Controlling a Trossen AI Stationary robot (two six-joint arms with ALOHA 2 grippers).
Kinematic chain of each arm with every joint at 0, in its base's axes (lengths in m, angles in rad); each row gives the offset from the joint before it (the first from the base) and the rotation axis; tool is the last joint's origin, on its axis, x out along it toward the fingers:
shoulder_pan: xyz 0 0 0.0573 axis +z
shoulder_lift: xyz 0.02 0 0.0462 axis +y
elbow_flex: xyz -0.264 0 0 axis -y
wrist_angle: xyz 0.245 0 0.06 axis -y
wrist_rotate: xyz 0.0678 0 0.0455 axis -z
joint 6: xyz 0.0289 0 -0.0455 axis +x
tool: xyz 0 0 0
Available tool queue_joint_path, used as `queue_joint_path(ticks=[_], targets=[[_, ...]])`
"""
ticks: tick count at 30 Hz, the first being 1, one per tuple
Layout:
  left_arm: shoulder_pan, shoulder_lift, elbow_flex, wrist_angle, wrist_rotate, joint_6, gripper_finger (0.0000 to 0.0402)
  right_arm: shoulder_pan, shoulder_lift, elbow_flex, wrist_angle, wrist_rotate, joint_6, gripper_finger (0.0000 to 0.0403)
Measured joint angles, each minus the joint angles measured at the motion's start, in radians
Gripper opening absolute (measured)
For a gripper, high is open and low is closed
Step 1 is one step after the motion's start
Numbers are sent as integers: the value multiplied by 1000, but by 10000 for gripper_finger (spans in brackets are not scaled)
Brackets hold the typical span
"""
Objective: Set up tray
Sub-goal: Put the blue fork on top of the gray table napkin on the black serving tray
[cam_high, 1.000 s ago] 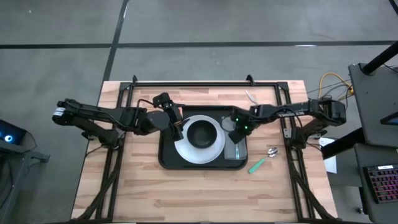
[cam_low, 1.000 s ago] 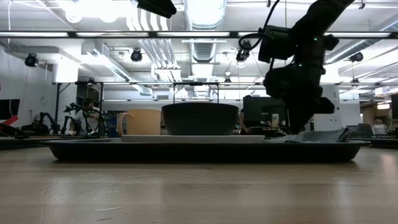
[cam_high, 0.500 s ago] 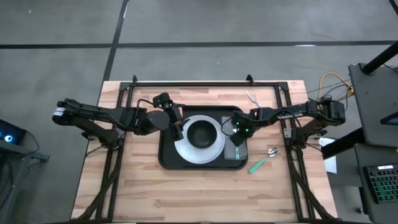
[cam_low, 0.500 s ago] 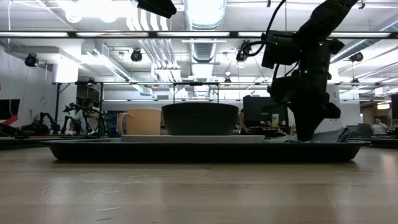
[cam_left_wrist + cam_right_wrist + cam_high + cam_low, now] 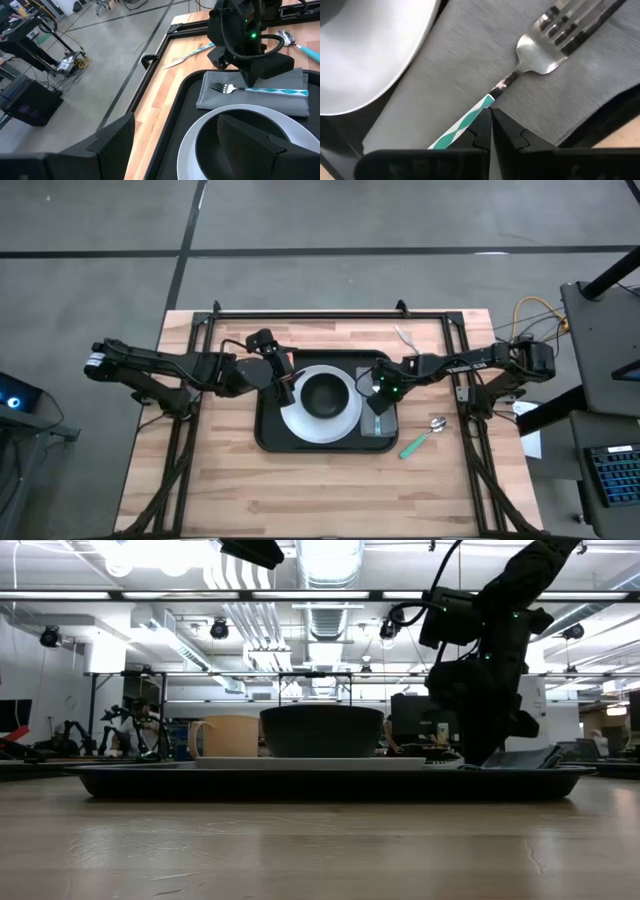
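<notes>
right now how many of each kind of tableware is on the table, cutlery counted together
tray: 1
plate: 1
bowl: 1
napkin: 1
cutlery: 3, a fork on the napkin, a spoon and a knife on the bare wood
cup: 1, seen only in the low view
total: 8

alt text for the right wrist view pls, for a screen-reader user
The right tool, shut, presses its tip on the teal-and-white striped handle of a fork lying on a grey napkin. A white plate overlaps the napkin's edge, and the black tray shows beyond it.
</notes>
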Motion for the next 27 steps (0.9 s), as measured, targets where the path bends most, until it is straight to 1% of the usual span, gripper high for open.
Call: queue_joint_path(ticks=[10, 18, 22, 27], targets=[[0, 0, 0, 0, 0, 0, 262, -6, 0, -2, 26, 1, 0, 8], [0, 0, 0, 0, 0, 0, 262, -40, 4, -17, 27, 5, -11, 8], [0, 0, 0, 0, 0, 0, 262, -52, 40, -14, 45, -4, -29, 8], [0, 0, 0, 0, 0, 0, 262, -51, 105, 11, 114, -45, -57, 8]])
